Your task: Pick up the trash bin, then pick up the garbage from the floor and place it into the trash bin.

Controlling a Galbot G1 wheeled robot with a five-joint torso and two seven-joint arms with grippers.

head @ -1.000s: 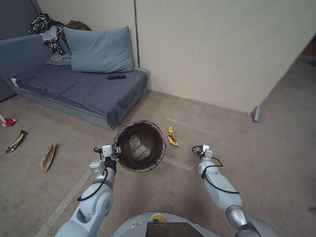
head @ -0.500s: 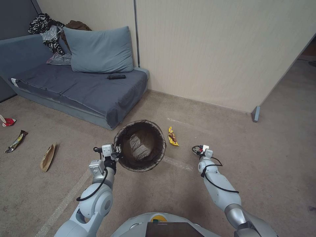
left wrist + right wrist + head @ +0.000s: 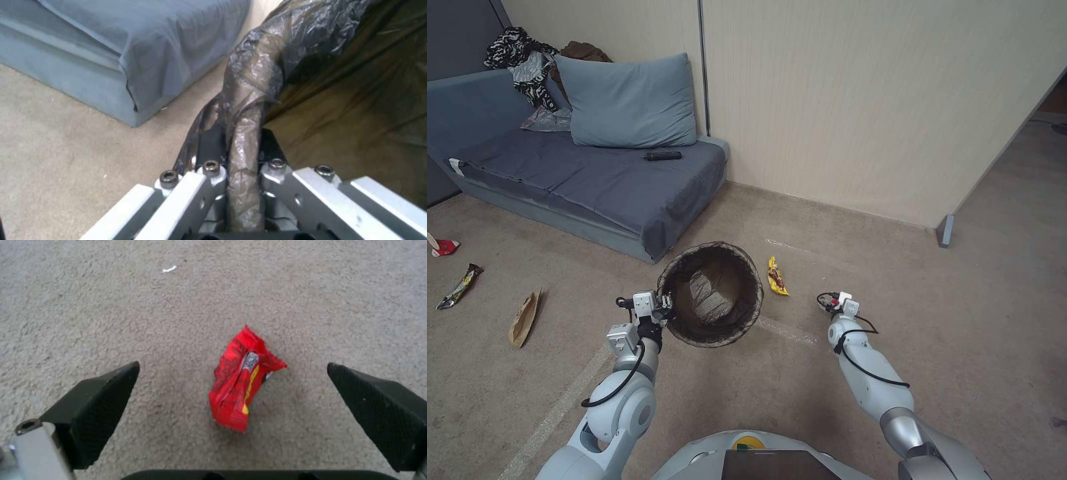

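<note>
Arms: glossy white shells w/ silver-grey joint rings, one black cable looping along each forearm. Left gripper (image 3: 662, 308): white boxy wrist block, pale aluminium bars (image 3: 178, 200) w/ dark hex-socket screws, black inner parts. Right gripper (image 3: 236, 406): two black wedge pads (image 3: 95, 406) w/ fine cross-hatch texture, silver bracket w/ one screw; red & black bits at the wrist. Torso: white dome, yellow-green mark, dark brown panel (image 3: 774, 465).

Sofa corner against a panelled wall

A grey-blue sofa (image 3: 594, 180) carries a blue pillow (image 3: 627, 100), a black remote (image 3: 662, 156) and a heap of clothes (image 3: 527, 63) before the beige wall (image 3: 860, 100).
</note>
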